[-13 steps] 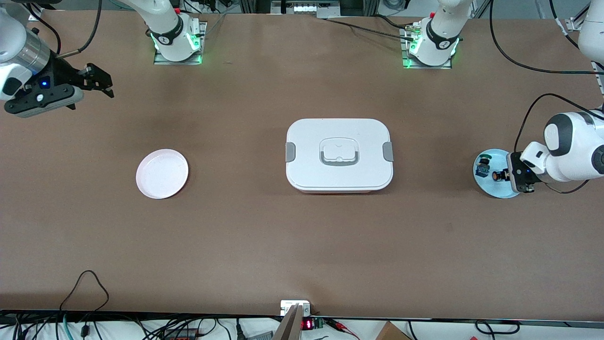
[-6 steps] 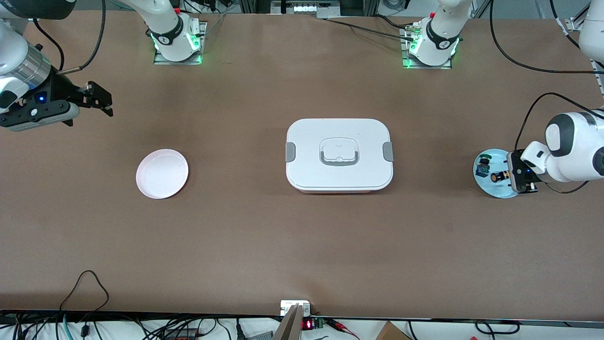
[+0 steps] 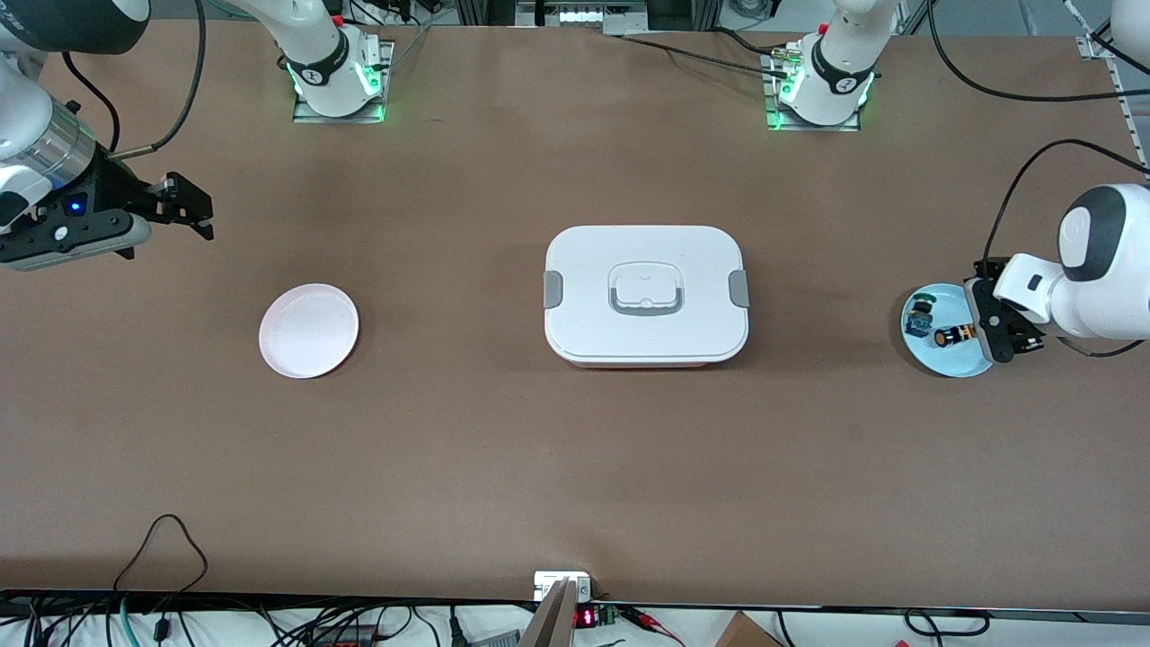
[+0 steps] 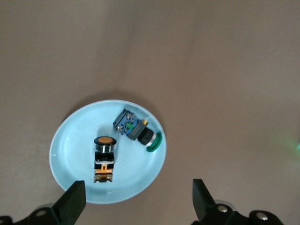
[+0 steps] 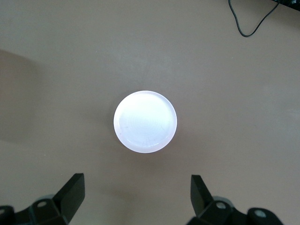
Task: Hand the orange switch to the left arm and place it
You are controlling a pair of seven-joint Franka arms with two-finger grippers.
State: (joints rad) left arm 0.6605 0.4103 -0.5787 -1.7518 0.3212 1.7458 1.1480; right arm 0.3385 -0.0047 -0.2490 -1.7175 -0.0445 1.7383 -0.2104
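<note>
Table [image 3: 575, 467] at mid-task: my right gripper [image 3: 184, 202] hangs over the right arm's end, fingers [image 5: 70, 190] spread wide and empty, near the bare pink plate [image 3: 308, 330]. The box [image 3: 645, 294] sits shut at the centre. Toward the left arm's end, the orange switch [image 3: 952, 336] lies on its side in the blue plate [image 3: 939, 358], just beside the green switch [image 3: 919, 313] but apart from it. My left gripper [image 3: 1004, 325] hovers over that plate's edge, fingers [image 4: 72, 201] parted, holding nothing.
</note>
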